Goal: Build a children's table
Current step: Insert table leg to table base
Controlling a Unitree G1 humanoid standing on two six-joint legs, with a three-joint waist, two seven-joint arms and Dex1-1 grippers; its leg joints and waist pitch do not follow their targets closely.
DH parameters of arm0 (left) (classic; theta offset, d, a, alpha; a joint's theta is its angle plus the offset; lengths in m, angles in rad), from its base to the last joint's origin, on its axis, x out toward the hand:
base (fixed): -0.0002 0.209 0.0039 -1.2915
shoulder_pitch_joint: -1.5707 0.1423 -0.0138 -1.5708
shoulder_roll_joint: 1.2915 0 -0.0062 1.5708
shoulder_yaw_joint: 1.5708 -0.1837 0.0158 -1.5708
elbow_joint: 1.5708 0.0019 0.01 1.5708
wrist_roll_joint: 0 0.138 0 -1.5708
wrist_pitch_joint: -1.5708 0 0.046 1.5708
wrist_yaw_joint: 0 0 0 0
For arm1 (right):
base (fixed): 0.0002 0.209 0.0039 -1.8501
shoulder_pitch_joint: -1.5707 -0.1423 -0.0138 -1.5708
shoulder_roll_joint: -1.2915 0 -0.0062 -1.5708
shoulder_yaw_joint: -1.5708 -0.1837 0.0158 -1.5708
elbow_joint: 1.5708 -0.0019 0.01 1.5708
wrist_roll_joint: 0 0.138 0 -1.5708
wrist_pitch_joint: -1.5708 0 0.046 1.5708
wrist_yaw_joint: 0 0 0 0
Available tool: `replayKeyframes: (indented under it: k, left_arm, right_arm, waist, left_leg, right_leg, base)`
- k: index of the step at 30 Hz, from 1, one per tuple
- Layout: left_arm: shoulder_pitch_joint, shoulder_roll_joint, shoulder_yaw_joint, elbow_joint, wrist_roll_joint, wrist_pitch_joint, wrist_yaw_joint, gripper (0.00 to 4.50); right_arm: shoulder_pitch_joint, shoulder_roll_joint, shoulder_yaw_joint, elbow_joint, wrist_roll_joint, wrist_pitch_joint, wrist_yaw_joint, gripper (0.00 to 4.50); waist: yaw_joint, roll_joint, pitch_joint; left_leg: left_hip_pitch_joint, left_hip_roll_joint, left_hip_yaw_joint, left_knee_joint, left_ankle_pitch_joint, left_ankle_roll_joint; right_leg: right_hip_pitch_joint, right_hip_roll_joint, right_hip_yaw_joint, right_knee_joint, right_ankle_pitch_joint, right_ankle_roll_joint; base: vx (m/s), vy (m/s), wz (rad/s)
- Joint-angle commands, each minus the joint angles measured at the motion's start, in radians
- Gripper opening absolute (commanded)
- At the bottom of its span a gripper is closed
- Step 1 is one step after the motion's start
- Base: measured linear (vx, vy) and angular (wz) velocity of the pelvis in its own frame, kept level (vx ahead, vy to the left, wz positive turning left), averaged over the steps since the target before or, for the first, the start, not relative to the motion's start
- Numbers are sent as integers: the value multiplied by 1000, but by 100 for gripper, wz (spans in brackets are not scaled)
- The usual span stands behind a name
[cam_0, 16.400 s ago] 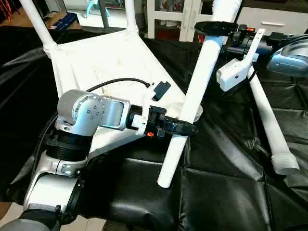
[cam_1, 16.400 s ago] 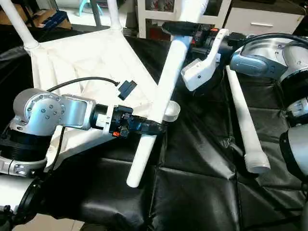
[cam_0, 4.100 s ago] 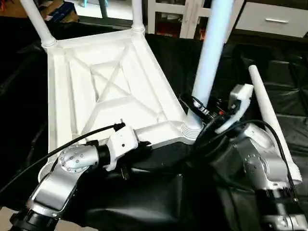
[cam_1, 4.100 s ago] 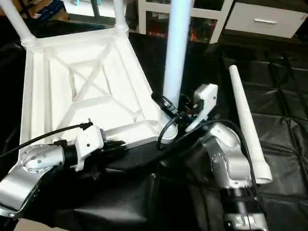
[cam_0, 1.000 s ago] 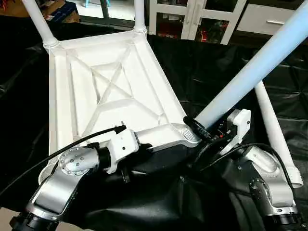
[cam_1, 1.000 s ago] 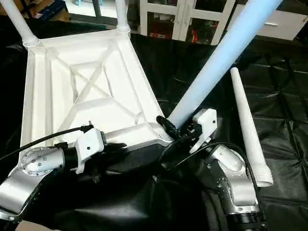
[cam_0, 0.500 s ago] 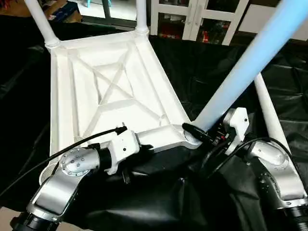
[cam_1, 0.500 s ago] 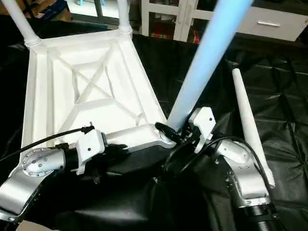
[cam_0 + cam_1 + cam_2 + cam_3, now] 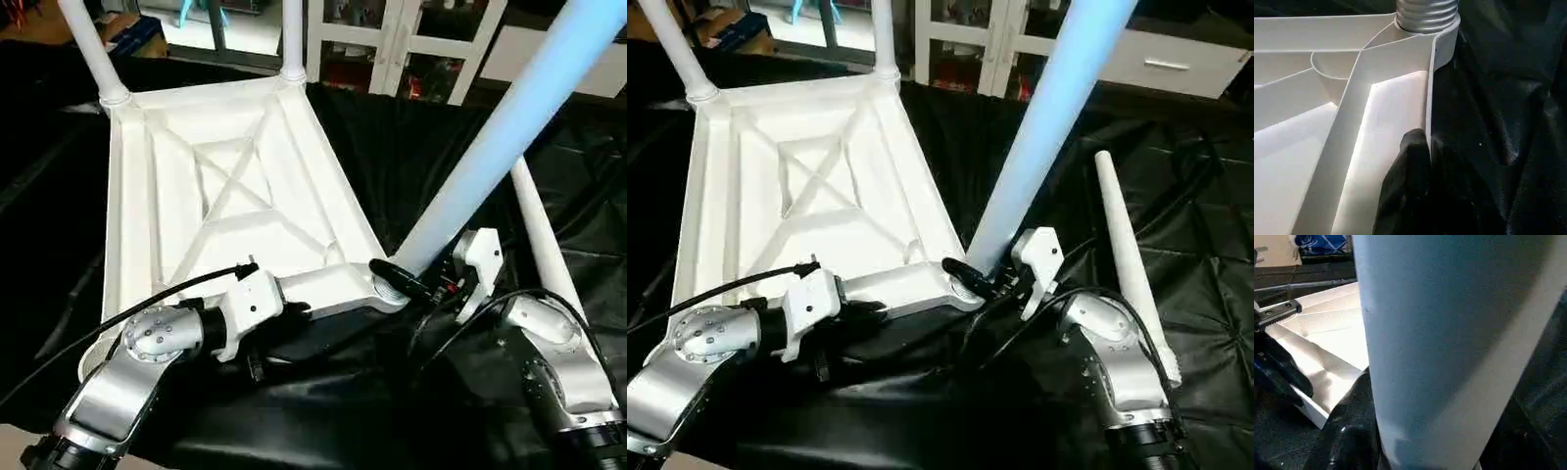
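White tabletop (image 9: 196,196) rim pinched by left end effector (image 9: 1420,147); right end effector (image 9: 416,284) grips leg (image 9: 490,137)

Indoor robot test bay, lab or workshop type. Work surface is a large table draped in wrinkled black glossy sheeting (image 9: 411,147). Behind it stands white-framed, glass-fronted shelving (image 9: 392,49) holding small items, too blurred to identify. A white drawer front with a metal handle (image 9: 1161,61) sits to the right. Cardboard boxes (image 9: 20,20), possibly stock, lie on the floor at far left.
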Motion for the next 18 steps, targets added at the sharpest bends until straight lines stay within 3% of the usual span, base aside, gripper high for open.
replayKeyframes:
  k: [1, 5, 6, 8, 10, 12, 14, 16, 17, 18]
  left_arm:
    - [14, -9, 11, 54, 6, 39, 45, 0]
    - [2, -23, -4, 71, 43, 72, 82, 0]
    - [0, -35, -7, 70, 49, 96, 99, 0]
    - [-6, -66, -10, 62, 58, 145, 143, 0]
    - [-10, -93, -35, 40, 89, 216, 188, 0]
    - [-28, -183, -52, 25, 108, 332, 277, 0]
    - [-35, -207, -53, 26, 113, 351, 301, 0]
    - [-60, -284, -37, 42, 121, 422, 375, 0]
    - [-72, -315, -28, 53, 128, 450, 406, 0]
    - [-93, -348, -19, 71, 144, 487, 445, 0]
  right_arm:
    - [69, 5, 71, 109, -73, 65, -23, 192]
    - [52, 28, 67, 118, -104, 74, -91, 191]
    - [47, 39, 65, 123, -112, 82, -117, 191]
    - [39, 56, 65, 137, -138, 92, -166, 191]
    - [26, 91, 57, 166, -164, 100, -245, 191]
    - [-10, 170, 30, 251, -193, 125, -411, 191]
    - [-19, 188, 25, 273, -197, 130, -444, 191]
    - [-62, 244, -10, 358, -195, 141, -561, 191]
    - [-83, 265, -27, 395, -192, 149, -611, 191]
    - [-113, 284, -37, 447, -194, 154, -655, 191]
  waist:
    - [-1, 0, -28]
    - [-5, -2, -14]
    - [-8, -2, -11]
    - [-12, -2, -10]
    - [-17, 0, -8]
    - [-32, 0, -4]
    - [-46, 0, -4]
    - [-54, 2, 1]
    - [-64, 10, 11]
    - [-75, 19, 13]
  left_leg:
    - [16, 32, -22, -68, -334, 50]
    - [22, 33, -28, -79, -443, 15]
    - [28, 32, -35, -81, -497, -10]
    - [30, 30, -42, -84, -529, -20]
    - [29, 30, -50, -89, -551, -28]
    - [26, 26, -64, -94, -596, -43]
    - [26, 20, -77, -95, -631, -44]
    - [33, 16, -85, -97, -681, -40]
    - [46, 17, -92, -103, -750, -42]
    - [50, 19, -99, -110, -806, -46]
  right_leg:
    - [33, -20, 24, -74, -317, -156]
    - [24, -22, 24, -91, -474, -117]
    - [19, -27, 25, -99, -568, -88]
    - [17, -28, 23, -105, -628, -63]
    - [16, -28, 19, -111, -658, -49]
    - [18, -28, 10, -117, -688, -34]
    - [23, -26, 1, -122, -690, -27]
    - [17, -23, -4, -132, -699, -23]
    - [13, -13, -23, -145, -706, -23]
    - [26, -7, -46, -143, -662, -25]
  base:
    - [0, 0, 0]
    - [0, 0, 0]
    - [0, 0, 0]
    - [0, 0, 0]
    - [-56, 23, -7]
    - [-57, 29, -10]
    - [-51, 39, -13]
    - [0, 0, 0]
    - [0, 0, 0]
    - [-53, 40, -3]
